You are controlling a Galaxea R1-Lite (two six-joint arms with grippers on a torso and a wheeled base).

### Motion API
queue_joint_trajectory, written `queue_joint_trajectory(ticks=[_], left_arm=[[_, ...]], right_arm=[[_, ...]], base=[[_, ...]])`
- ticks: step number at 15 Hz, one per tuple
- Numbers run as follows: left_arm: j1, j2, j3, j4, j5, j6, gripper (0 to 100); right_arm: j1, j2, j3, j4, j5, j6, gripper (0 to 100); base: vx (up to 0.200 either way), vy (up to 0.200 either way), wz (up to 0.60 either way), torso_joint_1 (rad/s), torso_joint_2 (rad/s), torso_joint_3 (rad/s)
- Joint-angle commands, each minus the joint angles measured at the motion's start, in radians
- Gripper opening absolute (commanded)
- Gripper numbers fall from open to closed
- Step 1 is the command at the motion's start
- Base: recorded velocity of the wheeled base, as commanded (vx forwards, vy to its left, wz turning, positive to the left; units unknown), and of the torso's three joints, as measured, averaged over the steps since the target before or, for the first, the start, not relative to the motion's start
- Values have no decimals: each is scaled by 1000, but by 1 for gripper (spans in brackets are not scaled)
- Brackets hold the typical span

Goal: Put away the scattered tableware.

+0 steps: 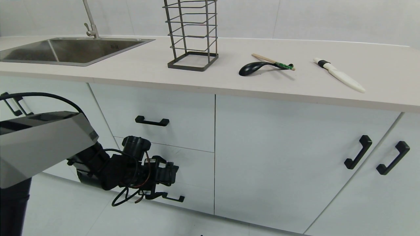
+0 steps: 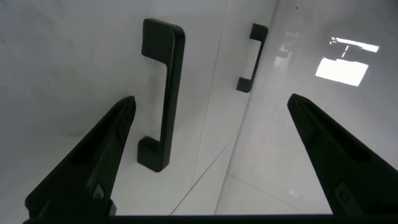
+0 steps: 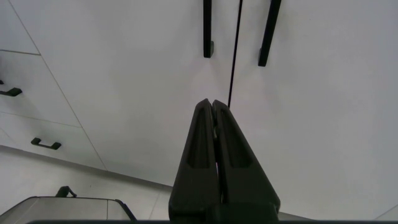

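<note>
On the countertop (image 1: 210, 78) lie a black spoon (image 1: 251, 68), a pair of wooden chopsticks (image 1: 272, 61) resting across its handle, and a white knife (image 1: 341, 76) further right. My left gripper (image 1: 165, 178) is low in front of the cabinet, close to the middle drawer's black handle (image 1: 170, 197). In the left wrist view the left gripper (image 2: 211, 102) is open, with that handle (image 2: 163, 93) ahead of it, nearer one finger and untouched. My right gripper (image 3: 211, 102) is shut with nothing in it, pointing at the white cabinet doors.
A tall dark wire rack (image 1: 193, 36) stands mid-counter, with a steel sink (image 1: 70, 49) and faucet (image 1: 90, 19) to its left. An upper drawer handle (image 1: 152, 121) and two door handles (image 1: 358, 151) (image 1: 393, 158) stick out from the cabinet front.
</note>
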Motion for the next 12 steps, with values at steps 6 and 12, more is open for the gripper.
queue_joint_trajectory(ticks=[6, 12], left_arm=[[-5, 62, -37, -4, -10, -1, 100], [-8, 58, 15, 4, -13, 4, 100]], right_arm=[[0, 1, 0, 0, 1, 0, 0], [0, 1, 1, 0, 1, 0, 0]], base=[[0, 0, 0, 0, 0, 0], [0, 0, 0, 0, 0, 0]])
